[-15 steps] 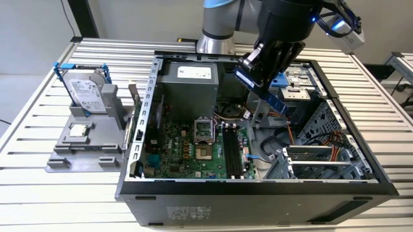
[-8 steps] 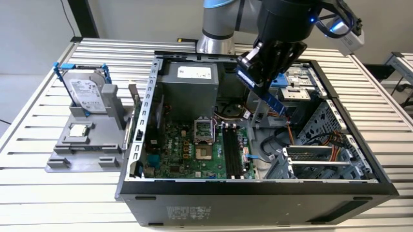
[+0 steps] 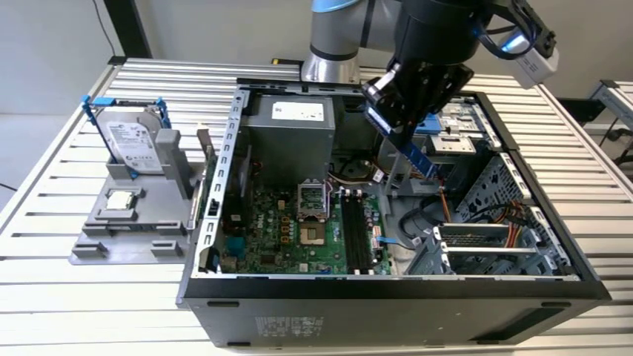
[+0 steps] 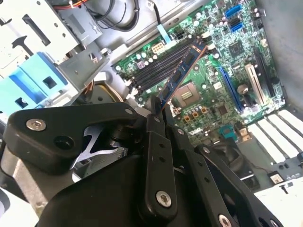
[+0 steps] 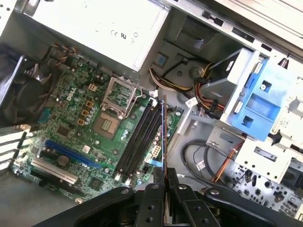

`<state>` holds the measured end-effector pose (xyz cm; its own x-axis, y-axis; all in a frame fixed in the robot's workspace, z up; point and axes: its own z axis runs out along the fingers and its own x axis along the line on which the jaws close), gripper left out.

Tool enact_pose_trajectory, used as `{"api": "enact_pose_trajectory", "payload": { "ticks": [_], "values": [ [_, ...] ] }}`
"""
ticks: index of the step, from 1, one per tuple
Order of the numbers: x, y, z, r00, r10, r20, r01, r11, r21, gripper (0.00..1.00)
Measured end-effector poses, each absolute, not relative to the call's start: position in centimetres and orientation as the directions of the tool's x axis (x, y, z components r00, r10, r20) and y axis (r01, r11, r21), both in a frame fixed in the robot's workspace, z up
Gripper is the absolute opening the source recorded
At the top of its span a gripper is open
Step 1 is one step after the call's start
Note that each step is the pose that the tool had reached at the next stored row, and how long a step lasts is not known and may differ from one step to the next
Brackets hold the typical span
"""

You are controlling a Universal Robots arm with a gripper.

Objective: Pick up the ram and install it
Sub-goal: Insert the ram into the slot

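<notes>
My gripper (image 3: 393, 119) hangs over the open computer case (image 3: 396, 285) and is shut on the ram (image 3: 408, 154), a long blue stick that slants down from the fingers. In the second wrist view the ram (image 4: 182, 71) juts out from my gripper (image 4: 155, 116) toward the motherboard's black slots (image 4: 158, 66). Seen edge-on in the first wrist view, the ram (image 5: 164, 137) rises from my gripper (image 5: 165, 182), just beside the slots (image 5: 137, 142). It hangs above the board and touches nothing. In the exterior view the slots (image 3: 354, 230) lie below and to the left of the stick's lower end.
Beside the slots sits an open processor socket (image 3: 310, 236). A grey power supply (image 3: 292, 126) fills the case's back left corner, and a blue drive bracket (image 5: 258, 104) and loose cables (image 5: 203, 161) lie close by. Outside the case, a grey stand (image 3: 129, 222) carries a hard drive (image 3: 132, 141) and a processor chip (image 3: 121, 199).
</notes>
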<state>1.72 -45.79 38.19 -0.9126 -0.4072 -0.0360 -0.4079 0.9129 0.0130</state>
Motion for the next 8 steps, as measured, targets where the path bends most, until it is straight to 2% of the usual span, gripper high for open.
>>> {"api": "enact_pose_trajectory", "payload": {
  "ticks": [8],
  "values": [
    [1.72,-45.79,38.19,-0.942,-0.333,-0.036,-0.334,0.943,0.013,0.00]
  ]
}}
